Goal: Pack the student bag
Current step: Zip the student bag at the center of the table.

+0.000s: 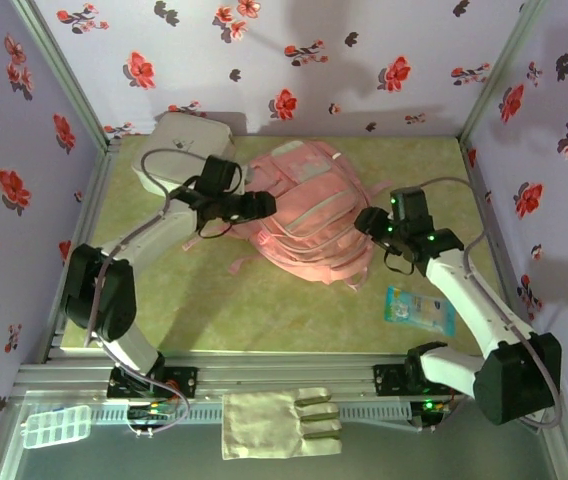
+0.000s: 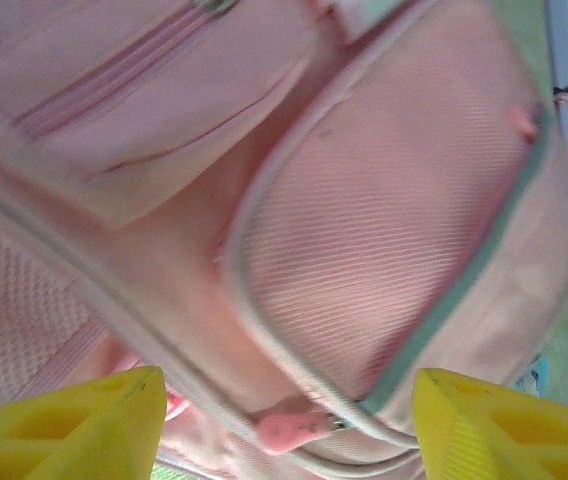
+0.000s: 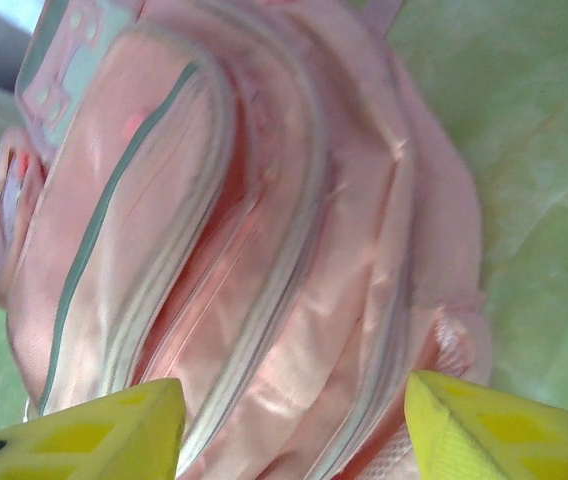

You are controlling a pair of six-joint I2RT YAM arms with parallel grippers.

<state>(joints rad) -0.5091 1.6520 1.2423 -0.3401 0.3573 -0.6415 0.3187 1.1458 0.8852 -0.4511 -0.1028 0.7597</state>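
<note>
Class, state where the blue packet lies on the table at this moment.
In the top view, the packet lies flat on the right side of the table, apart from the bag and nearer the bases, close beside the right arm.

We noted white rounded box [image 1: 176, 148] at far left corner of green table [image 1: 264, 310]. Blue packet [image 1: 420, 308] lay flat near right edge. Clear compartment case [image 1: 56, 426] and beige cloth pouch [image 1: 269, 425] sat below front rail.
</note>
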